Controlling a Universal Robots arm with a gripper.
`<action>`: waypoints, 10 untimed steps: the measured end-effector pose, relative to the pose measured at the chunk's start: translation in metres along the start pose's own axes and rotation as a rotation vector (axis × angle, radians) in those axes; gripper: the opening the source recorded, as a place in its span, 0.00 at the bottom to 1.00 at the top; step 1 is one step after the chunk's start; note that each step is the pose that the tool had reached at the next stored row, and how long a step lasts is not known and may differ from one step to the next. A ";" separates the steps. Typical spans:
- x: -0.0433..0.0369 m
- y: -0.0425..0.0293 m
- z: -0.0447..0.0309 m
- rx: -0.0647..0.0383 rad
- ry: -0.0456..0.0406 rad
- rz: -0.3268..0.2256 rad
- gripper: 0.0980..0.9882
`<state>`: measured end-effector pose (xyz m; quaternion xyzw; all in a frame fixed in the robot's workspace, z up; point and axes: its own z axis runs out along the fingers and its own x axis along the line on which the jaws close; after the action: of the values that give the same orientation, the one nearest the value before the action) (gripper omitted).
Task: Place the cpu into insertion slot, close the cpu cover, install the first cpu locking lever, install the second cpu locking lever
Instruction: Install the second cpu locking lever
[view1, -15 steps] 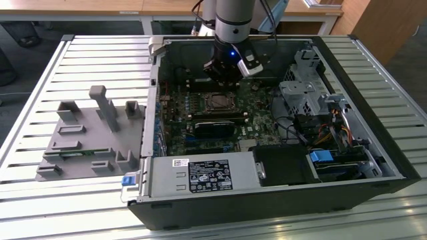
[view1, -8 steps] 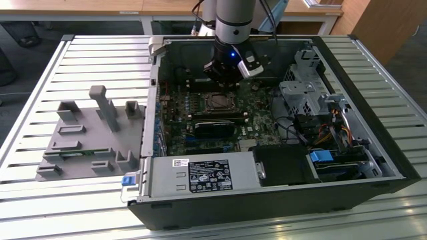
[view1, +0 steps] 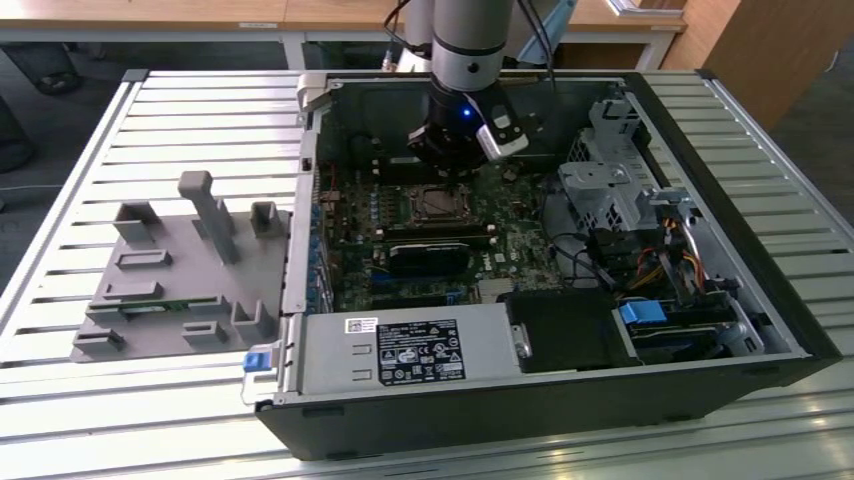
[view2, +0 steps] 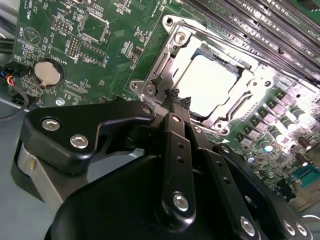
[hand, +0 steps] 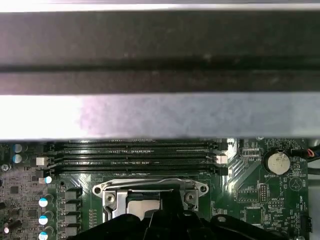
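The cpu shows its silver-grey top inside the insertion slot on the green board. The cpu cover lies flat around it, with the chip showing through its square opening. My gripper is shut, with nothing visible between its fingers. Its tips sit at one corner of the socket frame; I cannot tell whether they touch it. In the exterior view the gripper hangs just behind the socket, inside the open computer case. In the first wrist view the cover lies right beyond the gripper.
Long black memory slots run beside the socket, and a coin battery sits nearby. A black block, a power supply and a drive cage crowd the case. A grey fixture stands at the exterior view's left.
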<state>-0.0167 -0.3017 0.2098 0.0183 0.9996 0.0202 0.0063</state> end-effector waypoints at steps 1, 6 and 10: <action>0.0000 -0.0001 0.0000 0.000 0.0000 0.000 0.01; -0.0001 0.0001 -0.0086 0.000 0.0001 0.000 0.01; -0.0003 0.0007 -0.0227 0.000 0.0001 0.000 0.01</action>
<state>-0.0167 -0.3020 0.2325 0.0183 0.9996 0.0200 0.0062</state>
